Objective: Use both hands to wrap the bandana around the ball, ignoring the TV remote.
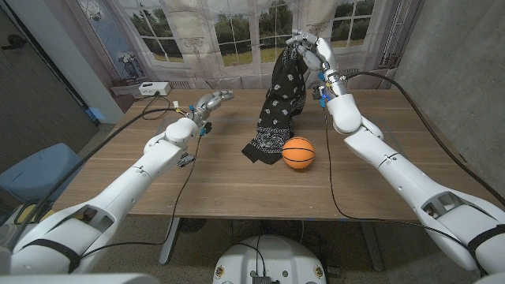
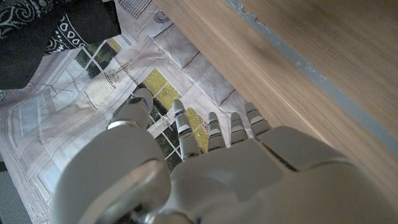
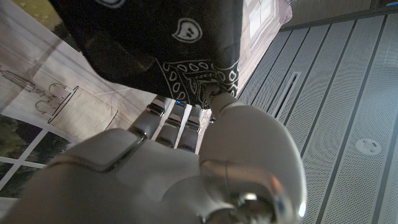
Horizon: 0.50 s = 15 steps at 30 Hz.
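Observation:
A black bandana (image 1: 280, 102) with white paisley print hangs from my right hand (image 1: 309, 49), which grips its top corner high above the table's far side. Its lower end drapes onto the wood just left of an orange ball (image 1: 298, 153). The right wrist view shows the cloth (image 3: 155, 43) pinched at my fingertips (image 3: 186, 118). My left hand (image 1: 211, 102) hovers over the table's far left part with fingers apart and nothing in it; the left wrist view shows those fingers (image 2: 186, 130) spread, with the bandana (image 2: 43, 31) beyond.
The wooden table (image 1: 205, 185) runs to a far edge below a curtain printed with windows. A white box (image 1: 151, 89) with cables sits at the back left. Cables trail across the table near both arms.

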### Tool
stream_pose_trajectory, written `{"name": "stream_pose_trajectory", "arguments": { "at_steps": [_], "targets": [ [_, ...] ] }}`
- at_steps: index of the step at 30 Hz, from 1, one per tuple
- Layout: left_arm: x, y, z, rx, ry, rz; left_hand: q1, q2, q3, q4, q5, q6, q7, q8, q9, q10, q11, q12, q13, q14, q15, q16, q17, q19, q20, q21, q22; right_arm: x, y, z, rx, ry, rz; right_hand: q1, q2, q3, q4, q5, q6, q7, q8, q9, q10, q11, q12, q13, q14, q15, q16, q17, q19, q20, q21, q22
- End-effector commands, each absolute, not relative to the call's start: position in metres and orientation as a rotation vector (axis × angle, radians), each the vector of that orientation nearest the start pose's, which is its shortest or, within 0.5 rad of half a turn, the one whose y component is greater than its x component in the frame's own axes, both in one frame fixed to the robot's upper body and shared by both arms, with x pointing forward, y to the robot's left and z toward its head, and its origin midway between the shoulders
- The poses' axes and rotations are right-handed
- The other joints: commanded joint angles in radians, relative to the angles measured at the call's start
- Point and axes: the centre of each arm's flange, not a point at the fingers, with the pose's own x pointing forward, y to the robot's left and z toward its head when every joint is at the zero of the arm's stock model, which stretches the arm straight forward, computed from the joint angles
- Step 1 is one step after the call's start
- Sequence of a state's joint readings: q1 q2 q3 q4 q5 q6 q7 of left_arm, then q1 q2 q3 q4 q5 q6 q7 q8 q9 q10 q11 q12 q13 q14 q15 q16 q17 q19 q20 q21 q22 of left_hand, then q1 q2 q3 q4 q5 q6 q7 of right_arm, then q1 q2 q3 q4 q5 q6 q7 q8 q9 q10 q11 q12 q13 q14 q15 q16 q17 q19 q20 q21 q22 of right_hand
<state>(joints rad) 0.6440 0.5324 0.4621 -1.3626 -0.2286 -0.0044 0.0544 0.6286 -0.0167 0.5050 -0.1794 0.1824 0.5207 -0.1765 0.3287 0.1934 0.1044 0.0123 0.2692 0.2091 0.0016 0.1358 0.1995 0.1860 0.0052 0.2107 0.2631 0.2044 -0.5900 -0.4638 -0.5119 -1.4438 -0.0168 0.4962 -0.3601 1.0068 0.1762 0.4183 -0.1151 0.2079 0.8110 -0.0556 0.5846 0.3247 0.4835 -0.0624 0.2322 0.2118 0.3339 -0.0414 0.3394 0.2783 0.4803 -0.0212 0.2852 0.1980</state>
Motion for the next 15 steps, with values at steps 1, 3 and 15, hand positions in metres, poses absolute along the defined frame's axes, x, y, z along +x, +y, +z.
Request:
{"name": "stream_pose_trajectory", "arguments": {
  "at_steps": [1,3,15],
  "targets": [
    [0.679,0.238,0.070,0.522,-0.618,-0.169,0.077,-0.004,-0.007,0.004,0.008,0.124,-0.001,0.040,0.005,0.029,-0.040,0.001,0.000,0.009,-0.008,0.005,0.002,0.029,0.001,0.003,-0.001,0.566,-0.162,0.169,-0.420,-1.292,0.042,0.002,-0.009,-0.002,-0.005,0.007,0.033,0.025,0.006,0.000,0.016,0.001,0.002,0.005,0.004,-0.112,0.000,0.005,0.001,0.005,0.009,0.001],
    [0.680,0.237,0.070,0.519,-0.624,-0.184,0.116,-0.003,-0.018,0.010,0.006,0.221,0.022,0.071,0.008,0.056,-0.050,0.003,-0.001,0.023,-0.012,0.007,0.001,0.039,0.002,0.002,-0.002,0.566,-0.159,0.173,-0.415,-1.288,0.033,0.003,-0.009,-0.003,-0.006,0.007,0.032,0.026,0.006,-0.001,0.017,0.001,0.002,0.006,0.004,-0.112,0.001,0.005,0.002,0.005,0.010,0.001],
    [0.687,0.235,0.069,0.564,-0.627,-0.224,0.221,-0.006,-0.067,0.022,0.001,0.148,-0.025,0.013,0.008,0.066,-0.062,-0.023,-0.001,0.035,-0.023,0.000,0.001,0.071,0.002,-0.001,-0.005,0.572,-0.147,0.185,-0.342,-1.273,0.006,0.005,-0.009,-0.003,-0.007,0.009,0.034,0.031,0.009,-0.005,0.033,0.002,0.004,0.006,0.011,-0.111,-0.002,0.003,0.009,0.003,0.015,0.001]
  ]
}}
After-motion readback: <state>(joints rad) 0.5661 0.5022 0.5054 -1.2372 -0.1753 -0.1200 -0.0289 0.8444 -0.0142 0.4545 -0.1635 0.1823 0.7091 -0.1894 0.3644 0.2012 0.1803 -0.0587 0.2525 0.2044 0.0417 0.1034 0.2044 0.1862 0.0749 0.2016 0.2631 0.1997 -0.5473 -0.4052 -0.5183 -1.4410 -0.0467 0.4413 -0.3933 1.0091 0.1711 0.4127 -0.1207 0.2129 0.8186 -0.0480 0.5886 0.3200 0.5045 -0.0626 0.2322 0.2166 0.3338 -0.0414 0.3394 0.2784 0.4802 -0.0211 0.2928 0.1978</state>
